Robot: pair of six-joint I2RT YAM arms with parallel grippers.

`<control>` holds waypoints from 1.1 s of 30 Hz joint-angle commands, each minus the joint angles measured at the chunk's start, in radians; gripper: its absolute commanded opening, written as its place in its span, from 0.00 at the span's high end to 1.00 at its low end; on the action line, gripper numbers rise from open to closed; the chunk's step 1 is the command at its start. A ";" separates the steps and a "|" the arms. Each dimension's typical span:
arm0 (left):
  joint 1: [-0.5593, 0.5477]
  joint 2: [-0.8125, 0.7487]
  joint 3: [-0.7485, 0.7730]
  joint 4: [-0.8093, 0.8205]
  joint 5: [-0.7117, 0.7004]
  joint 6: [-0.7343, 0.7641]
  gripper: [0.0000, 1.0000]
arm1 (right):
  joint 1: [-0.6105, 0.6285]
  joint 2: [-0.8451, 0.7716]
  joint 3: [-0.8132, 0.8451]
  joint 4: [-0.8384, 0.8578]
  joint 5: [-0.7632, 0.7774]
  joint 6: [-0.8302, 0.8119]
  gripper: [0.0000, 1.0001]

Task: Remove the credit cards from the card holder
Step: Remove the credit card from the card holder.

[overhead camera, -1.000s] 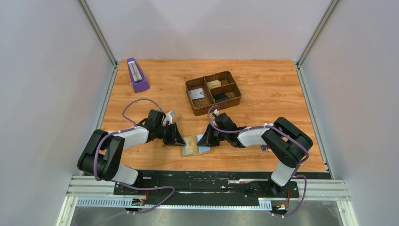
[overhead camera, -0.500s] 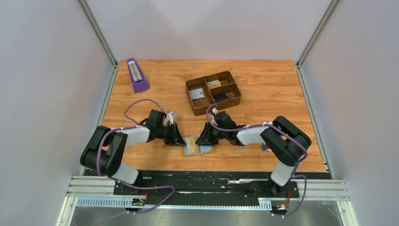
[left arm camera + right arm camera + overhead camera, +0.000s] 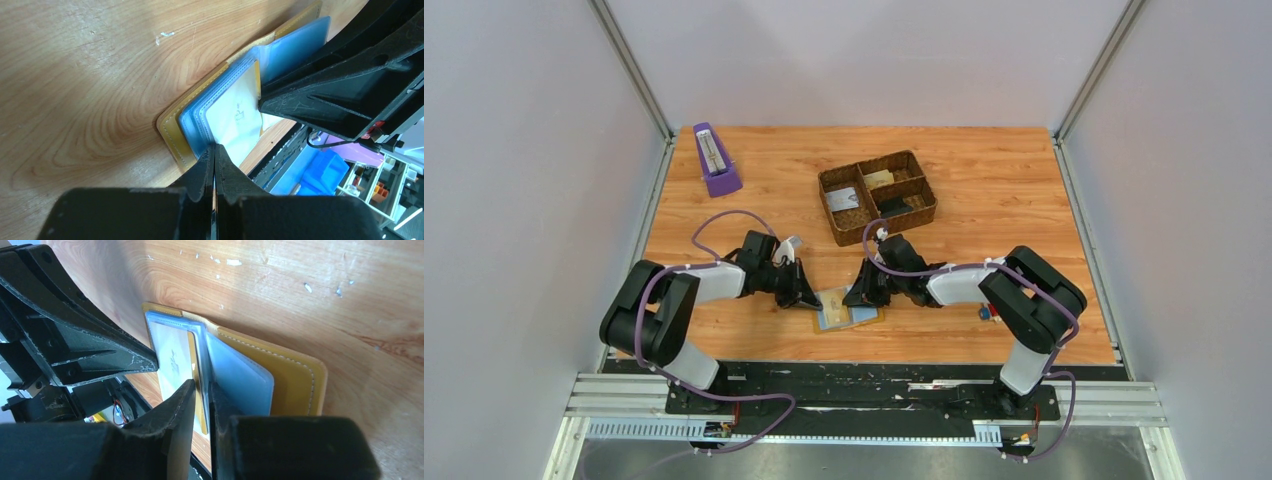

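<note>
Since a second ago the left arm has nudged rightward, and the card holder (image 3: 849,310) has slid a little with it. The holder lies open near the front edge of the worktop (image 3: 984,190), between both arms. The left gripper (image 3: 214,150) is closed, its tip against the edge of a white card (image 3: 232,120) in a pocket. The right gripper (image 3: 201,387) is closing around a blue-grey pocket leaf. The closed tip probably has no hold on the card, so further pushing could skate the whole holder toward the edge or buckle the leaf.
</note>
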 commanded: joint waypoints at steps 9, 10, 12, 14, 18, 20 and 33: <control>-0.018 0.064 -0.003 -0.060 -0.162 0.032 0.95 | 0.003 0.038 -0.005 0.114 -0.073 -0.003 0.82; -0.021 0.065 -0.004 -0.058 -0.163 0.026 0.94 | 0.001 0.041 -0.011 0.130 -0.082 0.000 0.84; -0.023 0.068 -0.006 -0.054 -0.165 0.019 0.94 | -0.005 0.042 -0.026 0.158 -0.093 0.005 0.90; -0.023 0.066 -0.007 -0.061 -0.174 0.012 0.91 | -0.016 0.036 -0.049 0.191 -0.105 0.010 1.00; -0.023 0.057 -0.005 -0.087 -0.213 0.003 0.83 | -0.044 0.003 -0.104 0.242 -0.121 0.011 1.00; -0.023 0.058 -0.002 -0.100 -0.233 0.004 0.84 | -0.052 -0.019 -0.123 0.247 -0.126 0.005 1.00; -0.023 0.090 0.012 -0.123 -0.257 0.016 0.86 | -0.066 -0.058 -0.149 0.230 -0.111 -0.027 1.00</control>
